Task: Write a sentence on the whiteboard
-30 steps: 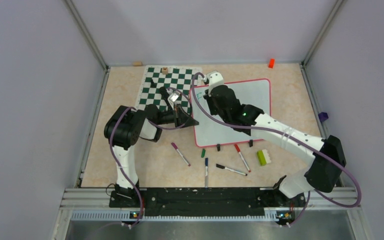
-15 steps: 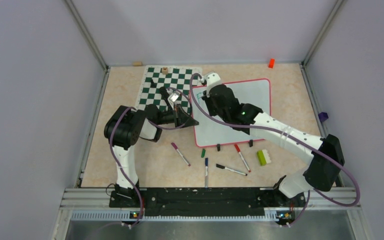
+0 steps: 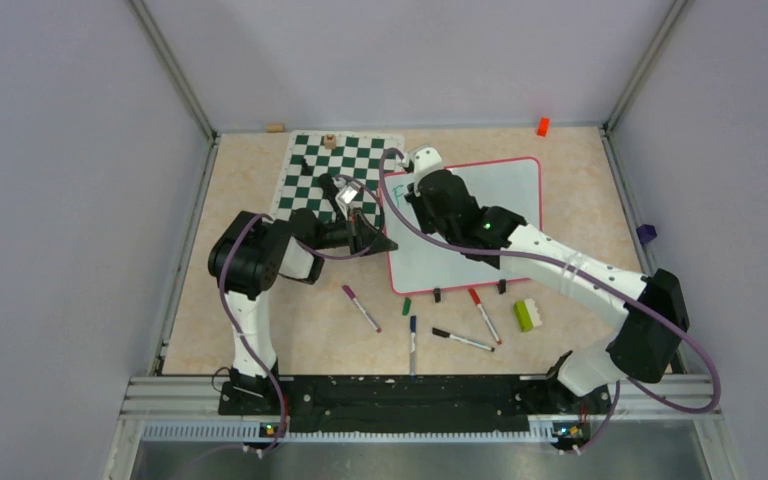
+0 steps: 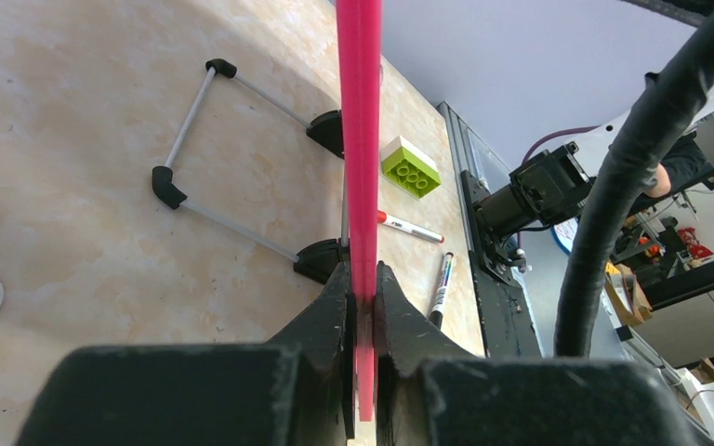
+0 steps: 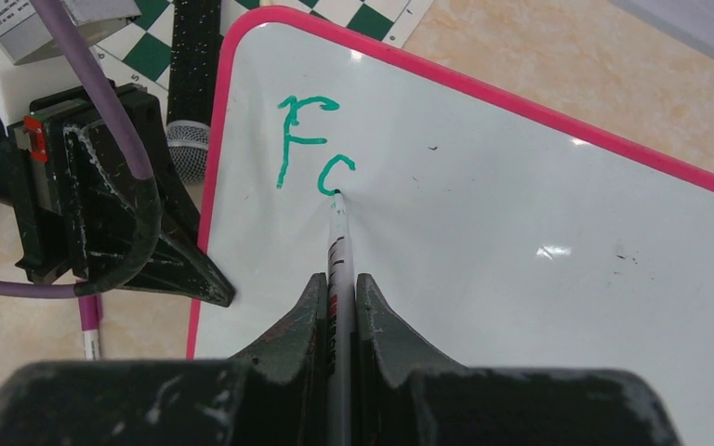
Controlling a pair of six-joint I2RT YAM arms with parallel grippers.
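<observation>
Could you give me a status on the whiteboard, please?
Left claw shut on whiteboard edge. Right claw shut on marker, tip touching whiteboard. Sentence: two letters started. Nothing blocking.

A robotics lab cell: plain lilac panels (image 3: 60, 200) in metal framing (image 3: 173, 70) box in a beige surface (image 3: 580, 200). A black rail (image 3: 400, 392) carries the left arm (image 3: 250, 263) and right arm (image 3: 570, 268). Blurred shapes beyond are perhaps office desks (image 4: 697, 288).
</observation>
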